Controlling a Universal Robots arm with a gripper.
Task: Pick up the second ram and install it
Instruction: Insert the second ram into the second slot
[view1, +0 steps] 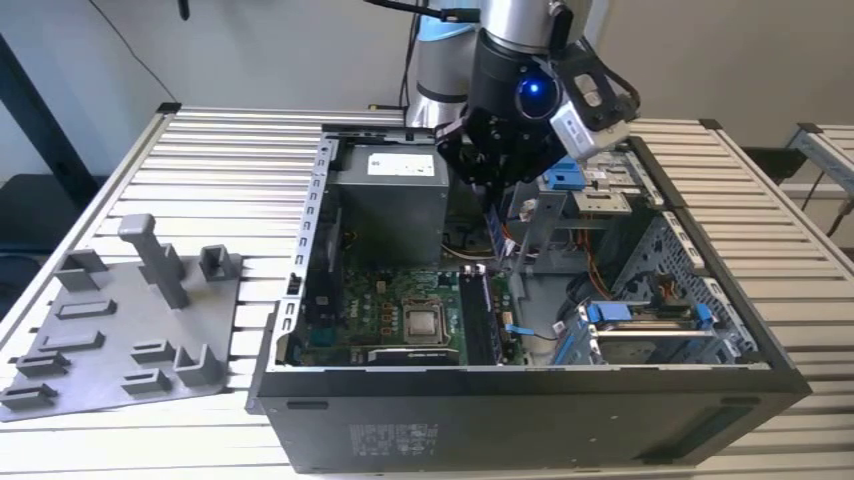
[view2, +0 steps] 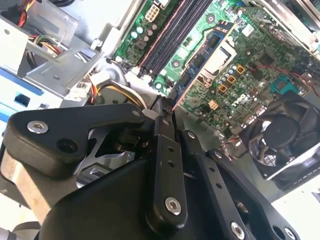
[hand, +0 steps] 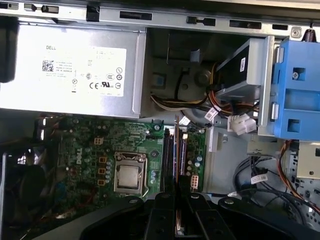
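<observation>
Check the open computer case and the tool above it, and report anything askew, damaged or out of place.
Nothing stands out. The tool is shut on the second ram, held edge-on over the motherboard's memory slots. The computer case sits square on the table, and the cables by the power supply look bundled, not snagged.

surface: slatted metal table (view1: 240, 150), pale ribbed rails running across it
on it, main: open computer case (view1: 534, 420) lying on its side, my arm's above it
on it, beside case: grey fixture tray (view1: 114, 345), flat, on the exterior view's left of the case, its near edge just beside the case wall
tray detail: upright posts and blocks moulded on top
</observation>
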